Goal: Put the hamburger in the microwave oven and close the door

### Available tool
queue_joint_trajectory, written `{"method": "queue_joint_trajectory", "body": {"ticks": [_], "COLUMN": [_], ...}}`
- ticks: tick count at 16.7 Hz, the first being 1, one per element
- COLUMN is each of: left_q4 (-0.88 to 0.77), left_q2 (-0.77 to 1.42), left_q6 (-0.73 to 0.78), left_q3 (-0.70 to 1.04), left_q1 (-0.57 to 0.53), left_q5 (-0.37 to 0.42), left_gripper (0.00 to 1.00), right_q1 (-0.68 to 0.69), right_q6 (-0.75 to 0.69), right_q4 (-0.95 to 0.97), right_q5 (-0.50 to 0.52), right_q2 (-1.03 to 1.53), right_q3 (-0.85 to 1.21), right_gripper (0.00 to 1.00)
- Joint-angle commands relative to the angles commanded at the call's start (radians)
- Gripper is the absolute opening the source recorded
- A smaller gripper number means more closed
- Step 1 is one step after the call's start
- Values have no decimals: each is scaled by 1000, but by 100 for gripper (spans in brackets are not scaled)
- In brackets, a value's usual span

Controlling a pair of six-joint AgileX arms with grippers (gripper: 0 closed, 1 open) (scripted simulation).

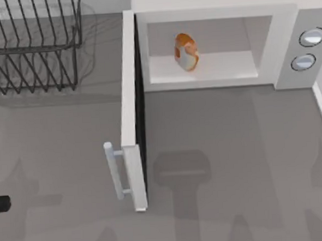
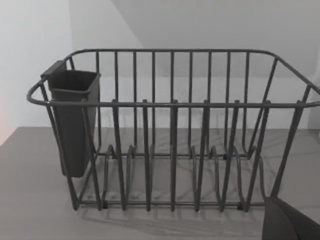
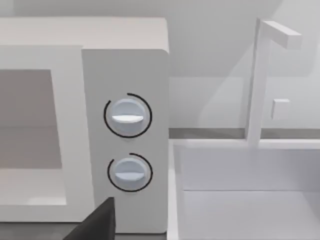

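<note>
A: Where was the hamburger?

B: In the upper middle of the top view, on the floor of the microwave oven, tipped on its edge, so the loading looked done.

A: And the door?

B: Swung fully open toward the lower part of the frame, its handle facing left. Closing it was probably what remained.

A: Which arm suited that?

B: Likely the left arm, a dark stub at the lower left edge, on the handle's side. Its camera faced the dish rack; the right one faced the knobs and a sink.

A: Were the jaws wide or narrow?

B: Neither could be told.
</note>
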Motion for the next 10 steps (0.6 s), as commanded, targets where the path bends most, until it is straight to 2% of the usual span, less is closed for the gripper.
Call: {"method": "queue_joint_trajectory", "body": {"ticks": [4,10], "left_q4": [-97,-92], "left_q2": [-71,-56], "left_q6": [-1,-1], "left_q3": [24,29], "left_q1": [-54,-70], "left_q5": [-55,-73], "left_gripper": [0,0], "right_q1": [0,0], "right_q6": [0,0], "right_q4": [0,0], "right_q5": [0,0], "right_q2": [0,0], "right_q3": [0,0], "right_gripper": [100,100]}}
